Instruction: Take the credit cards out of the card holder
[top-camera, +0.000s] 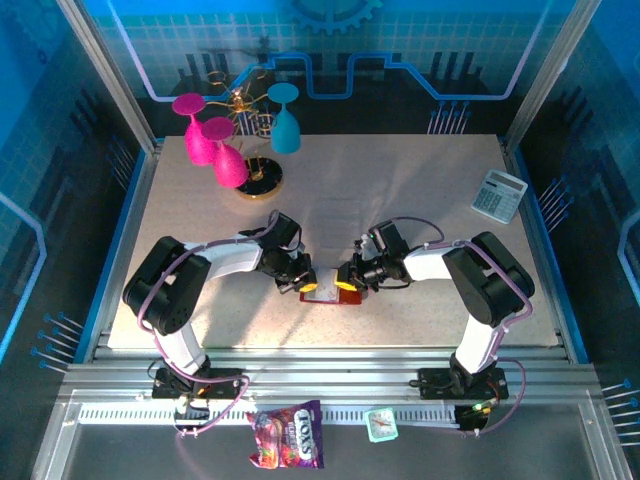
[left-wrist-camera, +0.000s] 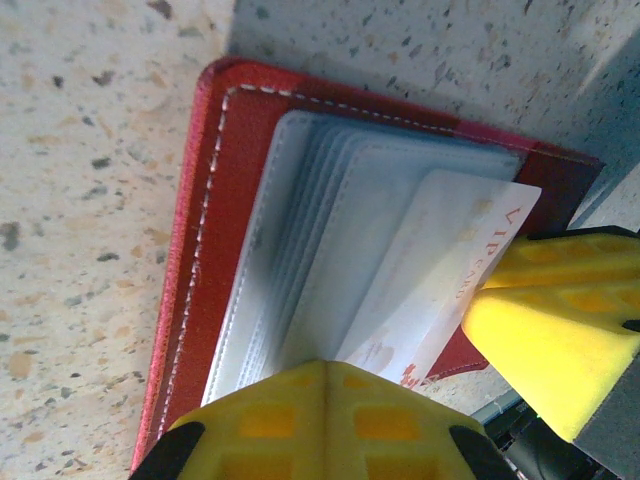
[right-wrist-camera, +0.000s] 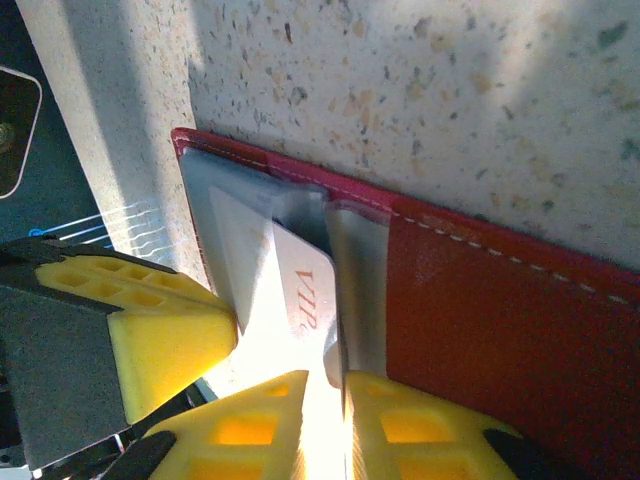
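The red card holder lies open on the speckled table between both grippers. In the left wrist view its red cover frames a fan of grey-white sleeves. A whitish credit card with reddish print sticks out of them at an angle. My left gripper is shut, pinching the sleeves' near edge, and it comes in from the left. My right gripper is part open around the whitish credit card, beside the cover. It comes in from the right. Other cards are hidden.
A grey-white calculator lies at the table's far right. A rack with pink glasses and a blue glass stands at the back left. A candy bag and a small teal packet lie on the front rail.
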